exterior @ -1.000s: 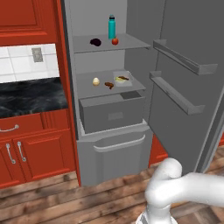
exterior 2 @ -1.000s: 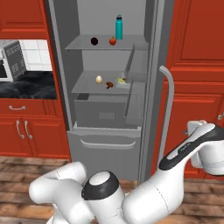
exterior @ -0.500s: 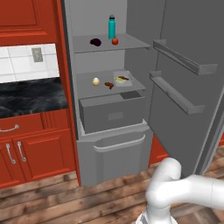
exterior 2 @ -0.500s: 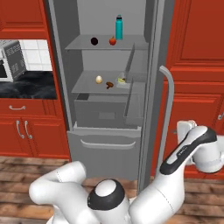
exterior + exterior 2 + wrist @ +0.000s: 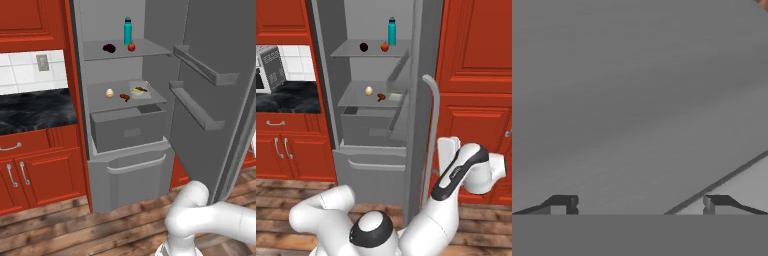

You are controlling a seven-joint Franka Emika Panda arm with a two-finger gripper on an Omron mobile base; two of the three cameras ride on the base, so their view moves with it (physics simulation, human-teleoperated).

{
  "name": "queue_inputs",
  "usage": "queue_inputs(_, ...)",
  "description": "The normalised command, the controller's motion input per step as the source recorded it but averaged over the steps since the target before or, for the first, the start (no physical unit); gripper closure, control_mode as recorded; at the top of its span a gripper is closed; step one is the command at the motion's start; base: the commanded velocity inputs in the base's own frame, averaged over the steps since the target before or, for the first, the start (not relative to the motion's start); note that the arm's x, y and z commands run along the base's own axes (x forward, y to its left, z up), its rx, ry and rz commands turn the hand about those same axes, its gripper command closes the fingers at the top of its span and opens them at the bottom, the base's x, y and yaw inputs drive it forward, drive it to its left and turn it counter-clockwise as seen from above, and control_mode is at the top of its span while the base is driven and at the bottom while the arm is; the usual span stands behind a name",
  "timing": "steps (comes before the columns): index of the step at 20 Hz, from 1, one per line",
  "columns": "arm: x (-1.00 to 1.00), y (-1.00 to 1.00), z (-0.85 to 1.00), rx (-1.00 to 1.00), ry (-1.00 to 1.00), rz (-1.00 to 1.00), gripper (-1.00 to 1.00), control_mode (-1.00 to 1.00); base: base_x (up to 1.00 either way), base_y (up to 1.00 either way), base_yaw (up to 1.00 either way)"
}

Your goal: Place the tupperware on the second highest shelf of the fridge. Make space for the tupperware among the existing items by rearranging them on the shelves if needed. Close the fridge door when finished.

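Observation:
The fridge (image 5: 80,75) stands open. The tupperware (image 5: 139,90), a shallow white tray with food, lies at the right of the lower shelf (image 5: 102,102), next to a brown piece (image 5: 125,97) and a cream egg (image 5: 109,93). On the upper shelf (image 5: 150,50) stand a teal bottle (image 5: 128,31), a red fruit (image 5: 131,47) and a purple lump (image 5: 109,48). The fridge door (image 5: 220,100) is swung wide to the right. My gripper (image 5: 639,205) is open, nothing between its tips, facing the door's flat grey outer face (image 5: 637,100). In the right base view my hand (image 5: 447,152) is just right of the door handle (image 5: 433,120).
A drawer box (image 5: 129,127) juts out under the lower shelf, above the bottom pull-out drawer (image 5: 132,170). Red cabinets (image 5: 476,75) stand right of the door. A black counter (image 5: 35,110) with red cabinets below lies to the left. Two rail racks (image 5: 200,65) line the door's inside.
My arm has swung the hand leftward, closer to the outside of the open door and its handle. The fridge's contents have not moved, but the door has swung a little toward closed.

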Motion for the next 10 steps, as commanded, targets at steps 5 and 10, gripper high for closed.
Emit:
queue_inputs(5, -0.06, 0.77, 0.00, 0.22, 0.00, 0.30, -1.00, -1.00, 0.00, 0.00, 0.00)
queue_inputs(10, 0.04, 0.96, 0.00, 0.19, 0.00, 0.30, -1.00, -1.00, 0.00, 0.00, 0.00)
